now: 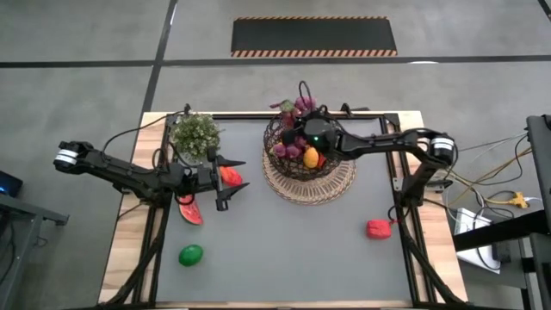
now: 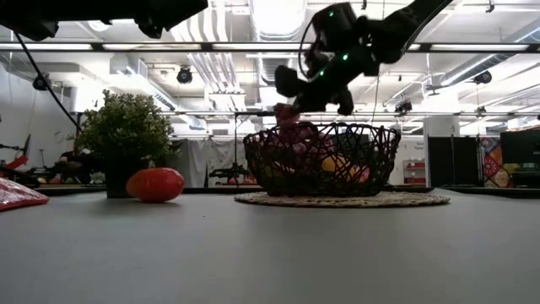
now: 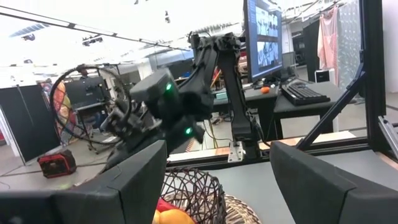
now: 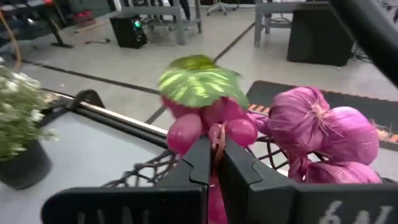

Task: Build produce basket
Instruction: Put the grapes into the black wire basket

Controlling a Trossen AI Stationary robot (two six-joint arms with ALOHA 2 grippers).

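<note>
The dark wire basket [image 1: 303, 146] stands on a round woven mat [image 1: 312, 182] at the table's far middle and holds an orange, a yellow fruit and purple pieces. My right gripper [image 4: 214, 163] hangs over the basket's far left rim [image 2: 291, 100], shut on a bunch of purple grapes [image 4: 208, 124] with a green leaf. A string of purple bulbs [image 4: 323, 134] hangs beside them. My left gripper [image 1: 227, 182] is open, high above a red pepper [image 1: 231, 175] that rests on the table [image 2: 154, 184]. A watermelon slice [image 1: 189, 211], a green lime [image 1: 191, 255] and a red fruit [image 1: 377, 228] lie apart. My right gripper pinches the grape bunch between its two fingertips at a thin brownish stem [image 4: 216, 144] on the side of the bunch facing the wrist. The grapes sit just beyond the fingertips, their lower part below the basket's rim [image 2: 287, 114].
A bushy green potted plant [image 1: 196, 133] stands at the far left, close behind my left gripper. A black frame rail [image 1: 258, 116] runs along the far edge. The near half of the grey table [image 1: 284, 250] holds only the lime and the red fruit.
</note>
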